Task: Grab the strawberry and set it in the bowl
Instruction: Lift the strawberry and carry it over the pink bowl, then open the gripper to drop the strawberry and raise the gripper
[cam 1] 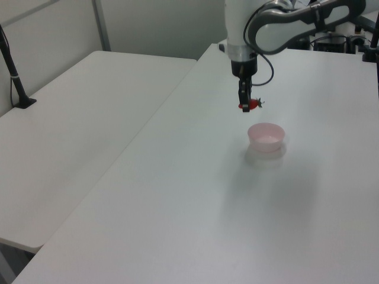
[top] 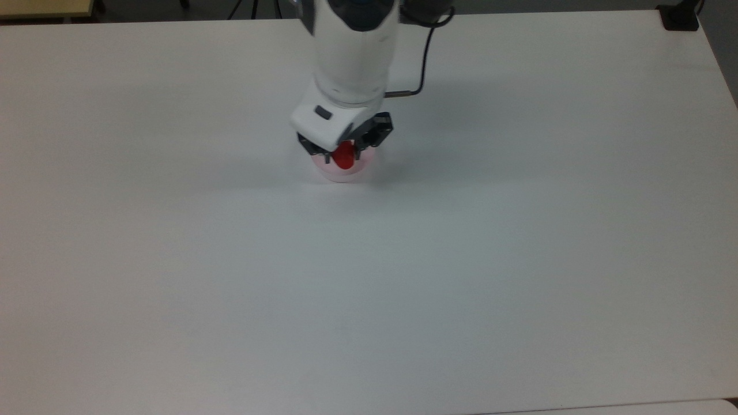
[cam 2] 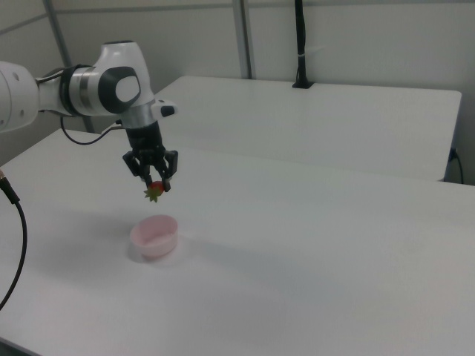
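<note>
Done: the tool (cam 2: 153,184) was clamped on the strawberry (cam 2: 154,192), lifted off the table (top: 519,259).
Place: the strawberry hung above the bowl (cam 2: 154,236), not touching it.
Left: lowering and release, in my judgement.

Item count, one of each kind.
One small bright red strawberry (cam 2: 154,191) with a green leafy cap; one small round pale pink plastic bowl (cam 2: 154,236); one white robot arm (cam 2: 89,89); two white worktops (cam 2: 334,245).
</note>
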Tool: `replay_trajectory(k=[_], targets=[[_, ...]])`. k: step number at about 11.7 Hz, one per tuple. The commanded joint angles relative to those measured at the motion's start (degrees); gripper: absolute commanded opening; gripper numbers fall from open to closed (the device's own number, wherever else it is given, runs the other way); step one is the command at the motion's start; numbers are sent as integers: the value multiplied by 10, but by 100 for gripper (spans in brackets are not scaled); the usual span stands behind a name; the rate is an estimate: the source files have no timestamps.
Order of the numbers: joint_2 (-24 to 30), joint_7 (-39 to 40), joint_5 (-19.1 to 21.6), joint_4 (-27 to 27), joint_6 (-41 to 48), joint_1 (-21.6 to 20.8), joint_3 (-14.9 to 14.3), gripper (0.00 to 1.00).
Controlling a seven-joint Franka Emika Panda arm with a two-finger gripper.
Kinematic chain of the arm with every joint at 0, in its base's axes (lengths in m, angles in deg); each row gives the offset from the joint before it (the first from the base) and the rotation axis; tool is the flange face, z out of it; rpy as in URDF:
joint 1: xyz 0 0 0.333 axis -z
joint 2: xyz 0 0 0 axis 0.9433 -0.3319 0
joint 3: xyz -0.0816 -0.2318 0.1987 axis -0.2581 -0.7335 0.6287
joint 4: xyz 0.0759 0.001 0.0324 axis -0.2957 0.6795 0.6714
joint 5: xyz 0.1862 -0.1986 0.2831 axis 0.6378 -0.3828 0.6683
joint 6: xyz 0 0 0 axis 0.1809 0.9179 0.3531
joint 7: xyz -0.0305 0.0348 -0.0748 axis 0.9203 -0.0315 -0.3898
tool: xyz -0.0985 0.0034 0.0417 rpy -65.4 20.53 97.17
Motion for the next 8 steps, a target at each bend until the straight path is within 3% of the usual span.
replay_trajectory(k=[1,4,5,7,8], targets=[[8,-9,3,28,19,-18,-7,48],[6,-4,-10,81,15,-33,-7,52],[7,-3,-11,83,14,-31,-7,58],[8,-4,-11,79,17,-25,-11,100],[25,-6,-10,75,20,-14,-11,100]])
